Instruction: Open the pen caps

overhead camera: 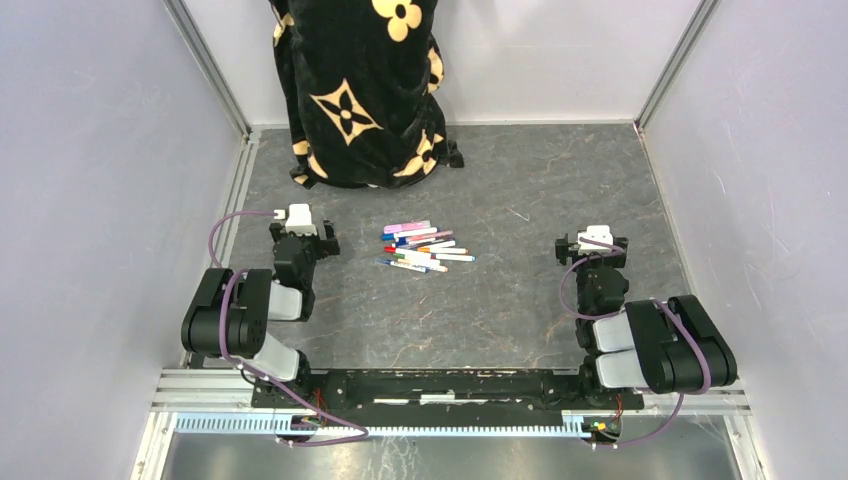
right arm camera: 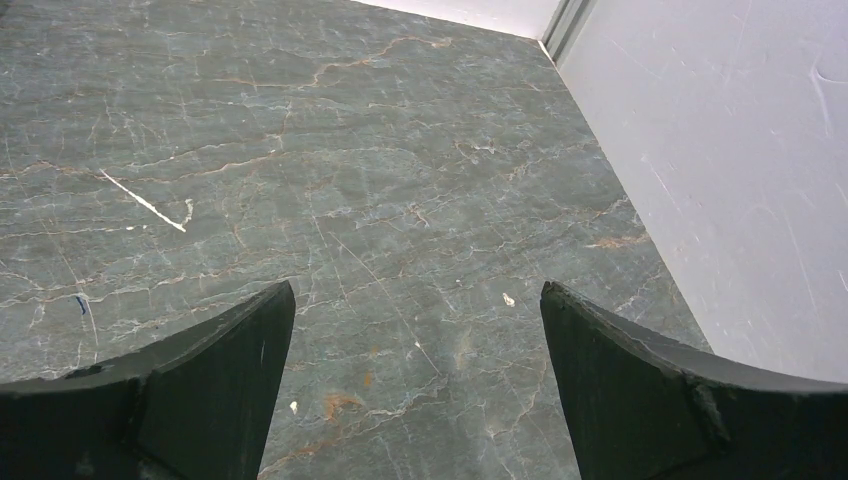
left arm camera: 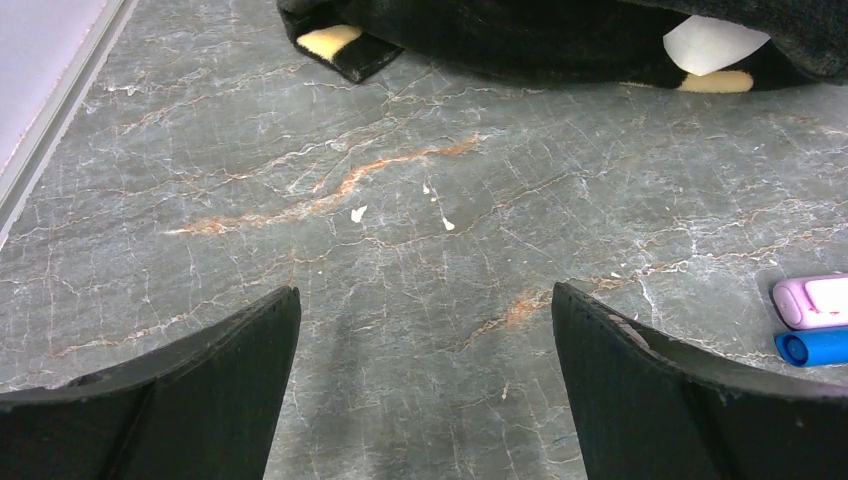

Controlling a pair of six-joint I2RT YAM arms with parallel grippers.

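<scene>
Right of left gripper (left arm camera: 425, 300), pens (overhead camera: 428, 248), apart

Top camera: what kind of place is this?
Probably a robot test booth: a left arm and right arm bolted at a grey table, plain walls around it, pens laid out.

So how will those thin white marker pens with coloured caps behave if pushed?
The thin white marker pens look round and slim, so they would probably roll on the smooth grey marbled table. They lie bunched together, so nudging one likely shifts its neighbours. Small and plastic-looking, each is probably light and stiff.
</scene>
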